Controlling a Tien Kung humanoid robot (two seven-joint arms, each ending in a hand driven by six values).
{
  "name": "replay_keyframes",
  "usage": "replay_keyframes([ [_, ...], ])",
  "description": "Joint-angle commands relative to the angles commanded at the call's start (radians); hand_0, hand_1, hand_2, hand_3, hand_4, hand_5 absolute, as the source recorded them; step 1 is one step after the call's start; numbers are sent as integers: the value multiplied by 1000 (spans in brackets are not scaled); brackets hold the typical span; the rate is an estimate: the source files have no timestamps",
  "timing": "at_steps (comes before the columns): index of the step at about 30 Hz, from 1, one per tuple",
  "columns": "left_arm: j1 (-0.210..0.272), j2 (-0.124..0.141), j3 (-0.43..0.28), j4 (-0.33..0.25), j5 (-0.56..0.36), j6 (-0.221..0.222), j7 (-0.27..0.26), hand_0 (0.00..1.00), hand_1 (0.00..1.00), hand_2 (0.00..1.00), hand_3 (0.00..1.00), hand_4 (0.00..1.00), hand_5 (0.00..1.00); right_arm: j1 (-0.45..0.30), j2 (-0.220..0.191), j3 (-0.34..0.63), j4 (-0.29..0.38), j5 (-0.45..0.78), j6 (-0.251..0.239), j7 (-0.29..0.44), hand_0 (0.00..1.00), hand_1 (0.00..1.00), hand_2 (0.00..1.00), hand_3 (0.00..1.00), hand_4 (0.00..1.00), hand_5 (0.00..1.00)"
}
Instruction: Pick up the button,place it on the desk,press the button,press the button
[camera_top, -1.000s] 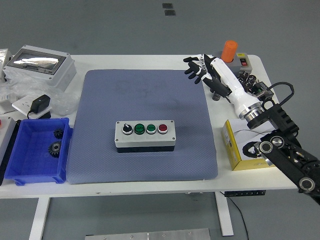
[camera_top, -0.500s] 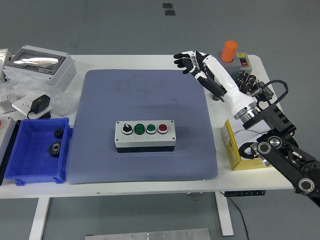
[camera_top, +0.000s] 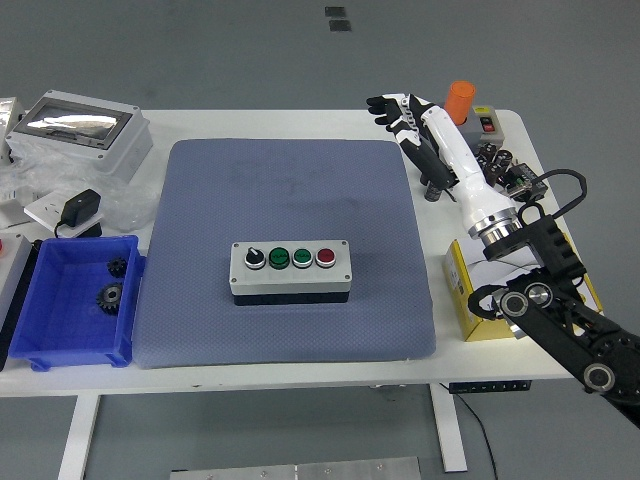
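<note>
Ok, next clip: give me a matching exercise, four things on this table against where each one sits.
Things:
1. button box
2. blue bin
3. orange cylinder
4. yellow box

Places:
A. far right corner of the table
B. middle of the grey mat
C. near left, with gears inside
D. right edge, off the mat, under the robot's arm

Pairs: 1-B, 2-C, 3-A, 4-D. The right hand hangs near the mat's far right corner, holding nothing.
</note>
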Motion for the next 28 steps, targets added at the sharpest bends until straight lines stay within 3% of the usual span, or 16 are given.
replay_keyframes([
  [1, 0, 0, 0, 0, 0, 0, 0, 673, 628, 618, 750, 970, 780, -2, 1, -1, 0, -10, -10, -4, 699, 712, 744, 753, 440, 320],
  [6, 1, -1, -2, 0, 2, 0, -1, 673, 628, 618, 750, 970, 780, -9, 7, 3, -6, -34, -25, -8, 699, 712, 744, 753, 440, 320],
  [7, 1, -1, -2, 0, 2, 0, -1, 673, 628, 618, 747, 971, 787, -10, 8, 4, -7, -39, -26, -9, 642, 672, 714, 747, 859, 282],
  [12, 4, -2, -1, 0, 0, 1, 1, 673, 628, 618, 747, 971, 787, -18, 10, 7, -8, -47, -24, -9, 642, 672, 714, 747, 859, 282],
  [13, 5, -2, 0, -1, -1, 1, 2, 674, 628, 618, 746, 966, 794, -20, 12, 5, -9, -50, -19, -12, 719, 727, 760, 824, 998, 586],
  [18, 2, -1, 0, -1, -2, 1, 2, 674, 628, 618, 746, 966, 794, -33, 21, -16, -15, -58, -11, -19, 719, 727, 760, 824, 998, 586],
  [19, 1, 0, 0, -1, -2, 1, 2, 674, 628, 618, 746, 965, 799, -36, 22, -20, -16, -60, -13, -19, 810, 798, 815, 896, 998, 788],
  [24, -1, 7, -5, -2, 5, 0, 4, 674, 628, 618, 746, 965, 799, -56, 36, -36, -23, -93, -24, -28, 810, 798, 815, 896, 998, 788],
  [25, -1, 8, -6, -2, 7, 0, 4, 675, 628, 618, 748, 966, 805, -62, 38, -37, -25, -97, -24, -30, 878, 866, 895, 933, 998, 911],
  [28, 0, 11, -10, -1, 13, -1, 3, 675, 628, 618, 748, 966, 805, -78, 42, -31, -28, -96, -24, -28, 878, 866, 895, 933, 998, 911],
])
